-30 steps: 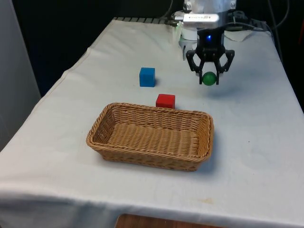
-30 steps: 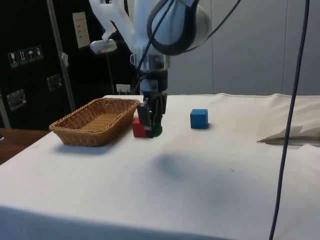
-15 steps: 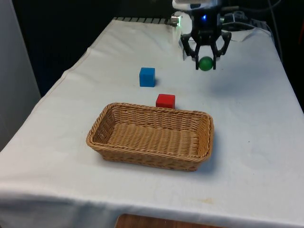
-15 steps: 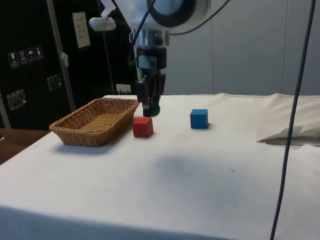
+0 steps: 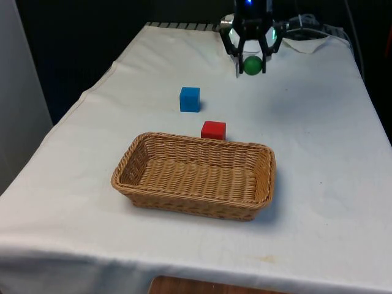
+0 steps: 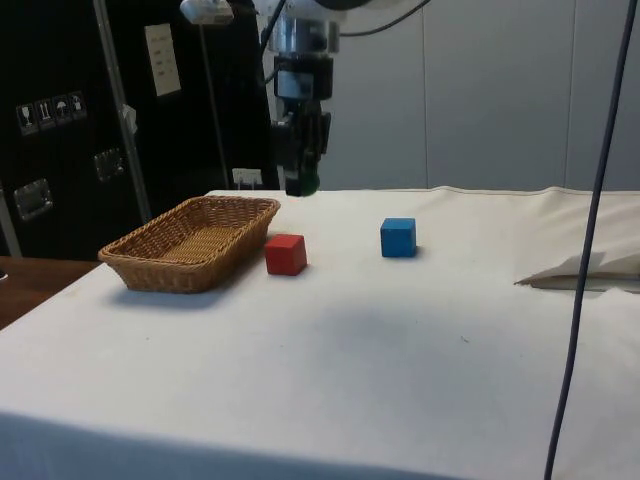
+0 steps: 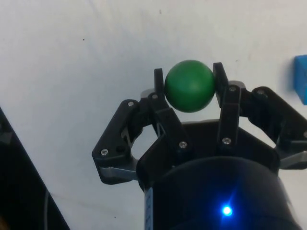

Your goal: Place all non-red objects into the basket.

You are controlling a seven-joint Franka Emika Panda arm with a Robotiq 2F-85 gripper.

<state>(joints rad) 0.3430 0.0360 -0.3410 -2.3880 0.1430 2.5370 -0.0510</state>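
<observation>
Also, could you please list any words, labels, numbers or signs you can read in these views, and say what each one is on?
No text can be read in these views.
Paper notice on the dark cabinet: lines of print, too small to read.
Row of small symbol stickers on the dark cabinet: pictograms, too blurred to make out.
The basket, blue cube, red cube and green ball bear no marking.

green ball (image 5: 252,64) held aloft (claw (image 5: 252,61)); blue cube (image 5: 190,99) beyond empty basket (image 5: 147,187).
</observation>
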